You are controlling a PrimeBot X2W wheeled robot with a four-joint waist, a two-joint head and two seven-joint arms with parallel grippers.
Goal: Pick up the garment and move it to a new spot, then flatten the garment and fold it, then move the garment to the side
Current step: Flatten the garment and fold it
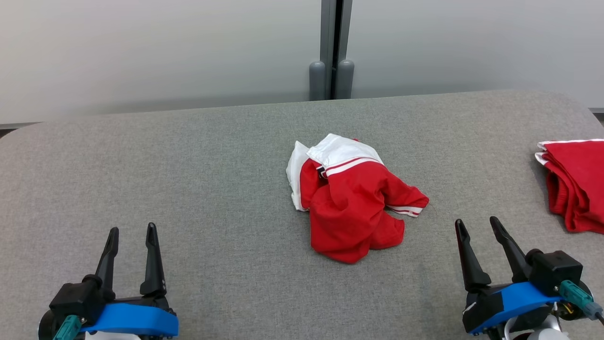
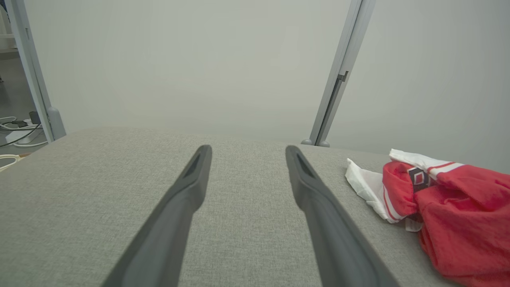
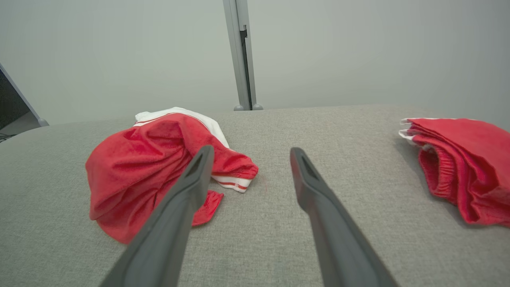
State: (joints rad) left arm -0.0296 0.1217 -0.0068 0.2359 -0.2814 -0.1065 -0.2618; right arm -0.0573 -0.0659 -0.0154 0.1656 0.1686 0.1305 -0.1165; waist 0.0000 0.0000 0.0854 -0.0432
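I am holding my left gripper at the near left of the grey fabric-covered table, its two dark fingers spread wide apart and gripping nothing. My right gripper is hovering at the near right, its fingers likewise standing wide open and empty. Both are pointing away from me across the surface, and neither is touching any cloth. Between them and a little farther out, the garment is lying crumpled in a heap near the middle of the table, red with white panels and red-and-white striped trim. It is sitting well apart from my left gripper and nearer my right one. Out at the right edge, a second red garment is lying folded in a pile. Behind the table, a grey post is standing between two pale wall panels.
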